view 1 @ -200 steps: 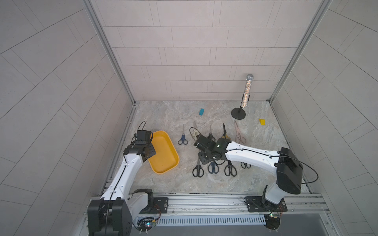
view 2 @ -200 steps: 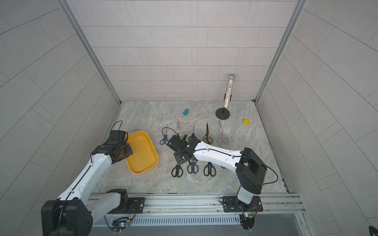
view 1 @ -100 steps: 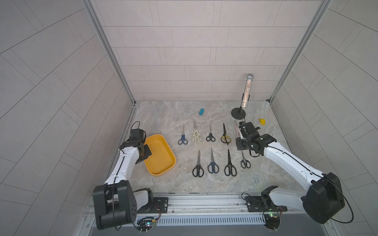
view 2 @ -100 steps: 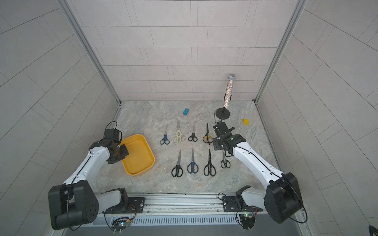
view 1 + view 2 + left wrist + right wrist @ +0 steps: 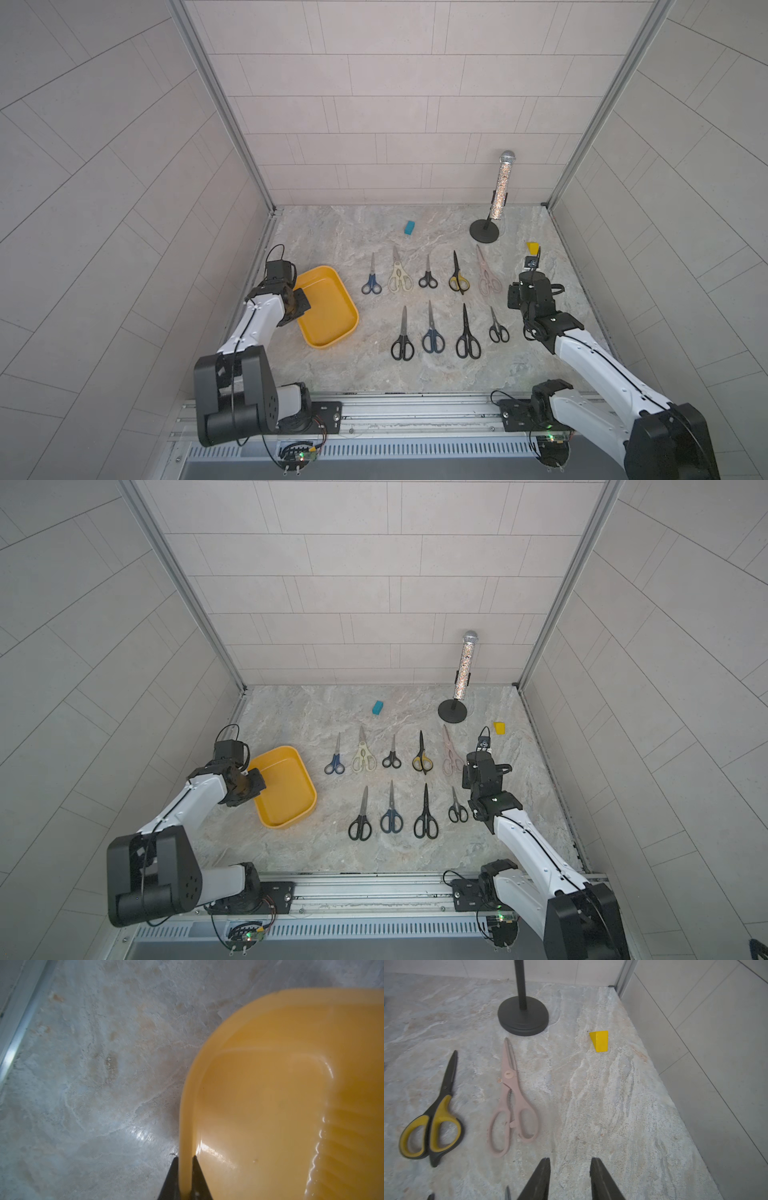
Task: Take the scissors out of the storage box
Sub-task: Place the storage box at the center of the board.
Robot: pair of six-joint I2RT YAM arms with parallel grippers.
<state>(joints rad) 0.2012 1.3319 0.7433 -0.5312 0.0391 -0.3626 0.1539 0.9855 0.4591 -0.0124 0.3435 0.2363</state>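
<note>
Since every pair of the scissors [image 5: 433,334] visible in both top views lies on the marble tabletop [image 5: 374,372], none sits inside the storage box [image 5: 332,309]. Its floor shows bare yellow plastic in the top views and in the left wrist view.

Nine pairs are counted, set in two rows right of centre in the frame, blades pointing toward the back wall.
- Upper row, left to right: blue pair [image 5: 371,278], cream pair [image 5: 400,274], small black pair [image 5: 427,276], yellow-and-black pair [image 5: 458,277], pale pink pair [image 5: 486,276].
- Lower row: three long pairs and one short black pair [image 5: 498,330].

No pair touches its neighbour.

The storage box rests left of the rows, apart from them and lying diagonally in the frame. The left gripper [image 5: 185,1160] is clamped on the box rim, with one finger outside the wall and one inside. The right gripper [image 5: 570,1162] stands with jaws parted and nothing between them, over bare tabletop to the right of the pale pink pair.

Judged from this layout, the removal itself is done. What is left, at most, is letting go of the rim and drawing both arms back.

A teal block [image 5: 409,227], a microphone stand [image 5: 484,230] and a small yellow block [image 5: 599,1041] sit along the upper part of the tabletop — none bears on the task.
</note>
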